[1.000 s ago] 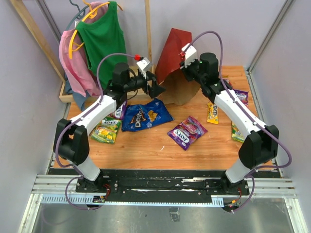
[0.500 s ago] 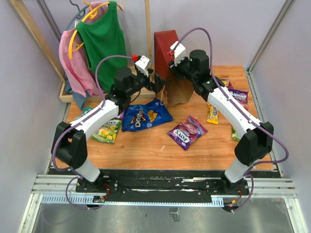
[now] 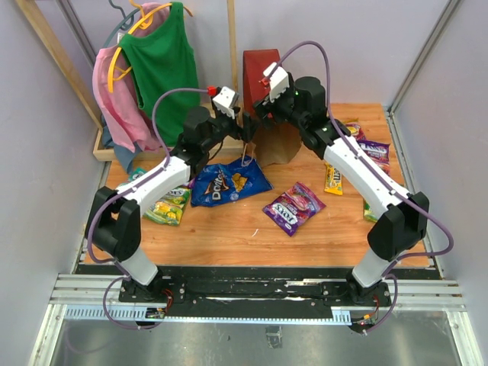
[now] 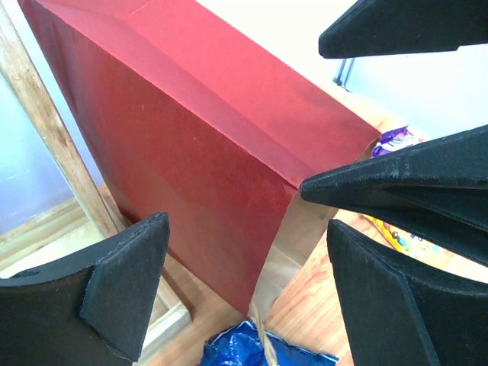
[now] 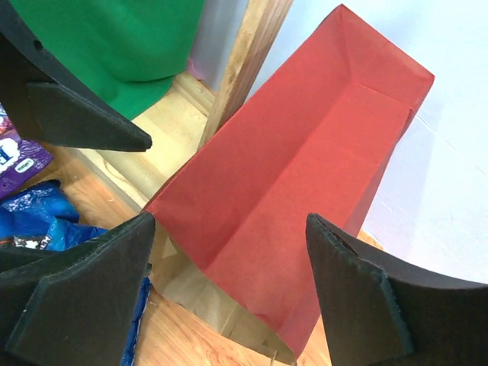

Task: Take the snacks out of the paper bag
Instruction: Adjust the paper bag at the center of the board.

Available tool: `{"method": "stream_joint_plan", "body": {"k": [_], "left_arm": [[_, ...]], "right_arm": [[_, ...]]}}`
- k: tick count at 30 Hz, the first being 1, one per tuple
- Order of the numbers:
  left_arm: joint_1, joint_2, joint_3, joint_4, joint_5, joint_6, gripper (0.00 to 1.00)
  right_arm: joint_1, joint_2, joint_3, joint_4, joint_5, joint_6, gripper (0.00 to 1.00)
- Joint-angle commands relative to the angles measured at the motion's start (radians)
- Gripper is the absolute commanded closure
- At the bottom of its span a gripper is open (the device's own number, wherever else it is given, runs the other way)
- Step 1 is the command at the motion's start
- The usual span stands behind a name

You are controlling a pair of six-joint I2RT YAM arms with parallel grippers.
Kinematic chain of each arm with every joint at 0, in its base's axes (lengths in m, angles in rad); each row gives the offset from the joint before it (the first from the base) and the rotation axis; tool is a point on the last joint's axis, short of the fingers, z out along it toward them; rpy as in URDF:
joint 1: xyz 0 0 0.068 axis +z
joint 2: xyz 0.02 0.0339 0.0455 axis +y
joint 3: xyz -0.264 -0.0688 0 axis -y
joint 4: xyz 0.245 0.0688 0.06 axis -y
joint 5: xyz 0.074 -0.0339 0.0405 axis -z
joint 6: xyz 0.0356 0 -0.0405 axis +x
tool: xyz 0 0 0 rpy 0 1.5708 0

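Note:
The red paper bag [image 3: 261,76] stands at the back of the table with its base up and its brown mouth [image 3: 279,146] down by the wood. My right gripper [image 3: 260,107] is open at the bag's side; in the right wrist view the bag [image 5: 305,175] lies between the spread fingers [image 5: 84,297], untouched. My left gripper [image 3: 245,131] is open just left of the bag [image 4: 191,137], above its cord handle [image 4: 267,343]. Snacks lie on the table: a blue Doritos bag [image 3: 229,181], a purple packet [image 3: 293,207], a yellow bar [image 3: 333,177], a green-yellow packet [image 3: 166,207].
A wooden rack [image 3: 232,46] with green [image 3: 164,69] and pink [image 3: 110,91] garments stands at the back left, close behind the bag. More purple packets [image 3: 375,150] and a green packet [image 3: 371,207] lie under the right arm. Walls close both sides.
The right gripper has opened and let go of the bag, which went from tilted in the air to standing mouth down. The left gripper has moved toward the back, up to the bag.

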State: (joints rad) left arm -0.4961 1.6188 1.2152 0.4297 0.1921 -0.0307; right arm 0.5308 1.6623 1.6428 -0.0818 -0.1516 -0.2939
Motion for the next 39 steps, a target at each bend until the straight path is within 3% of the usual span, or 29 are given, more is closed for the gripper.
{"method": "stream_joint_plan", "body": {"k": [1,9,14,17,21,25,32,39], "left_arm": [[-0.006,0.010,-0.002,0.051,-0.005,-0.001,0.12],[-0.006,0.033,0.016,0.037,-0.033,0.003,0.12],[-0.005,0.060,0.040,0.026,-0.047,-0.011,0.12],[-0.006,0.061,0.045,0.024,-0.050,-0.017,0.12],[-0.005,0.054,0.041,0.019,-0.067,-0.013,0.12],[-0.004,0.059,0.045,0.011,-0.069,-0.011,0.12],[0.005,0.058,0.053,-0.015,-0.075,-0.003,0.12],[0.024,0.064,0.068,-0.021,0.000,-0.033,0.10]], "right_arm": [[0.015,-0.045,-0.019,0.004,0.071,-0.005,0.17],[0.015,-0.312,-0.313,0.063,0.095,0.101,0.01],[0.015,-0.396,-0.413,0.075,0.020,0.168,0.02],[0.014,-0.427,-0.502,0.147,0.126,0.217,0.02],[-0.018,-0.480,-0.695,0.335,0.370,0.431,0.02],[-0.077,-0.485,-0.822,0.409,0.460,0.648,0.00],[-0.091,-0.506,-1.015,0.513,0.484,0.899,0.19],[-0.056,-0.385,-1.091,0.653,0.450,0.994,0.22]]}}
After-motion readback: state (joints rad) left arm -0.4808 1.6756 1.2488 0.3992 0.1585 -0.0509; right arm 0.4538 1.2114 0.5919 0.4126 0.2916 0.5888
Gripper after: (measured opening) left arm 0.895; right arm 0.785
